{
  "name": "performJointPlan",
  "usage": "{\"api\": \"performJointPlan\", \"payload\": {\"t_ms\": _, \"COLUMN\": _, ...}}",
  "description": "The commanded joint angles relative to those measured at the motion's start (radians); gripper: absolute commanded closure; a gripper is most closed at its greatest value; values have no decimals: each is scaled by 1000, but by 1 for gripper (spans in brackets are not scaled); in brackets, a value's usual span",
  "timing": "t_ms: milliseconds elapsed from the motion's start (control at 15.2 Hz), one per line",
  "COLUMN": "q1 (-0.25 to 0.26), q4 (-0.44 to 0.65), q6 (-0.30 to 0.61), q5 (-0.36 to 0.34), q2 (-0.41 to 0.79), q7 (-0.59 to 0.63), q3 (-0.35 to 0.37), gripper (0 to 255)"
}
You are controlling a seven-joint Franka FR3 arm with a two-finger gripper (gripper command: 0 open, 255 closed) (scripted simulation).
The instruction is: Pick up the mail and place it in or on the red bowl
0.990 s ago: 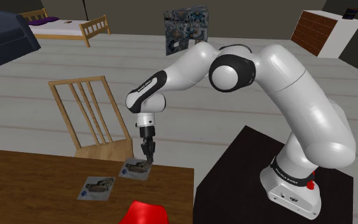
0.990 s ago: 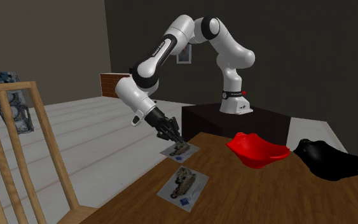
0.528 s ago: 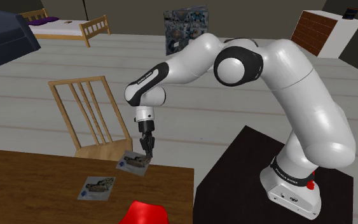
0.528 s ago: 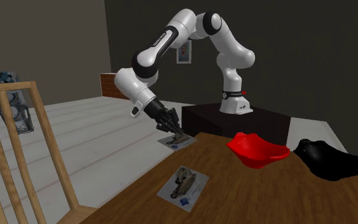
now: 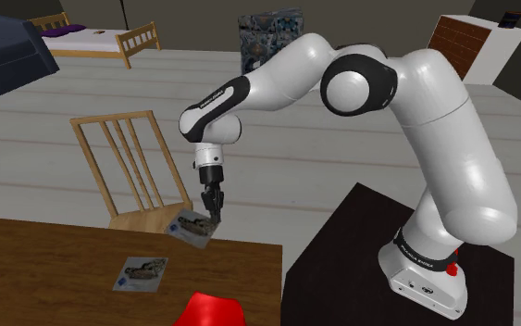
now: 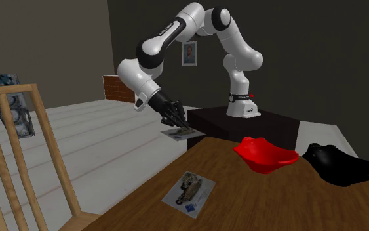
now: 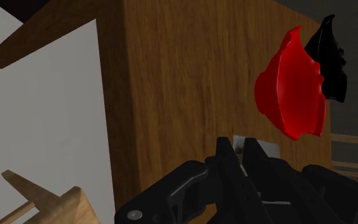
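My black gripper [image 5: 211,206] [image 6: 177,124] is shut on a flat printed piece of mail [image 5: 191,225] [image 6: 181,134] and holds it a little above the wooden table's [image 6: 255,197] corner. In the wrist view the fingers [image 7: 233,159] pinch the mail's pale edge [image 7: 265,148]. The red bowl [image 6: 265,153] [image 7: 290,95] [image 5: 210,310] stands on the table, off to the second exterior view's right of the gripper. A second piece of mail [image 5: 142,273] [image 6: 188,191] lies flat on the tabletop.
A black bowl-like object [image 6: 343,164] [image 7: 329,57] sits just beyond the red bowl. A wooden chair [image 5: 130,167] [image 6: 19,151] stands at the table's far edge. The dark stand [image 5: 378,250] is beside the table. A bed, a sofa and a brick block are far off.
The gripper has risen from the tabletop with the mail clasped in it; the mail went from lying flat on the table to hanging above its corner. The second mail stayed put.
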Motion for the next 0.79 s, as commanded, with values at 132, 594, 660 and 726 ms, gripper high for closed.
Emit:
{"api": "performJointPlan", "payload": {"t_ms": 132, "q1": -3, "q4": -3, "q6": -27, "q5": -2, "q2": -33, "q7": 16, "q3": 0, "gripper": 255}}
{"api": "performJointPlan", "payload": {"t_ms": 594, "q1": -7, "q4": -6, "q6": -75, "q5": -3, "q2": -94, "q7": 47, "q3": 0, "gripper": 255}}
{"api": "performJointPlan", "payload": {"t_ms": 660, "q1": -8, "q4": -6, "q6": -79, "q5": -3, "q2": -99, "q7": 50, "q3": 0, "gripper": 255}}
{"api": "performJointPlan", "payload": {"t_ms": 726, "q1": 3, "q4": -51, "q6": -57, "q5": 6, "q2": -126, "q7": 50, "q3": 6, "gripper": 255}}
